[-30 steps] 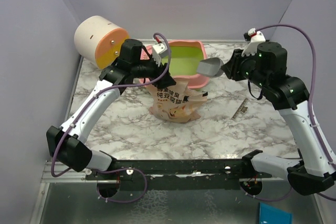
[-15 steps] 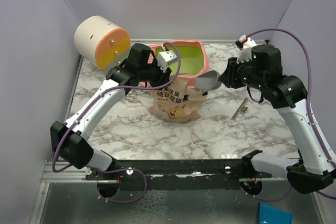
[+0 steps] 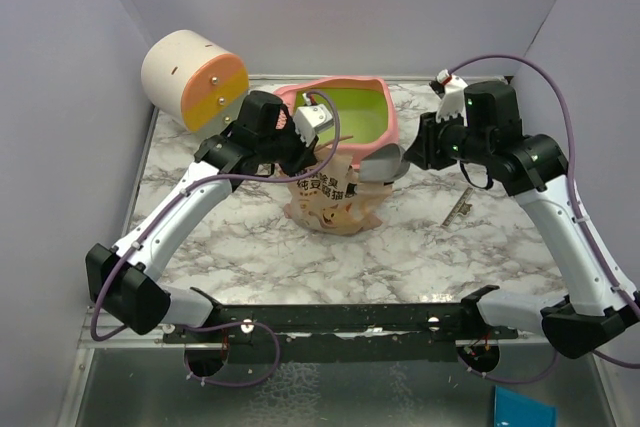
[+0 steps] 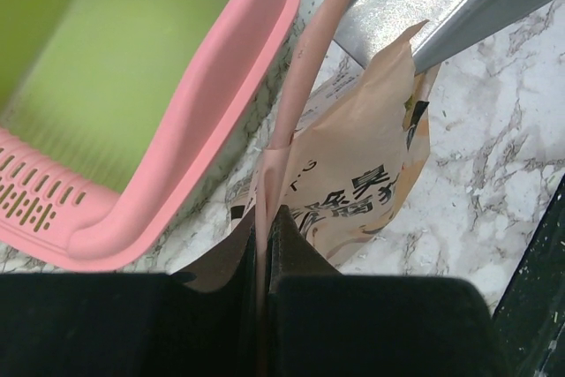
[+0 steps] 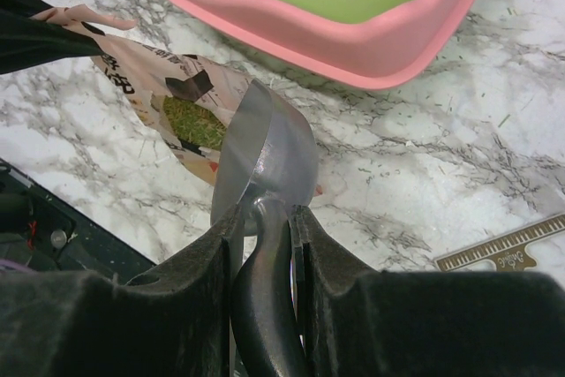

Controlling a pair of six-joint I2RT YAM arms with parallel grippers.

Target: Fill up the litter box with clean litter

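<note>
**Clerk:** Item one, far left?

**Keeper:** Cylinder, cream wall, orange end face, lying on its side at the far left corner of the marble table. Contents not visible.

**Clerk:** Item two?

**Keeper:** Pouch, beige, printed, standing mid-table with its mouth open. The right wrist view shows clean litter inside it, as a patch of green-grey granules.

**Clerk:** Item three?

**Keeper:** Litter box, pink rim, just behind the pouch. Its basin floor shows plain lime green. The slotted pink sieve section is at one end, seen in the left wrist view.

**Clerk:** The grippers, left first.

**Keeper:** Left gripper: fingers pressed together with a thin edge of the pouch's mouth pinched between them, the edge rising straight up out of the fingers. Right gripper: clamped on the handle of a grey scoop. The scoop's bowl sits at the right side of the pouch's mouth. Whether the bowl carries granules cannot be told.

**Clerk:** Where do the task's things lie against those grippers?

**Keeper:** The litter lies in the pouch just left of the scoop bowl, below and to the right of the left gripper's pinch. The litter box lies beyond both grippers, its near rim just beside the pouch and the scoop.

**Clerk:** Anything further right?

**Keeper:** One ruler, flat on the table, below the right gripper in the top view.
</note>
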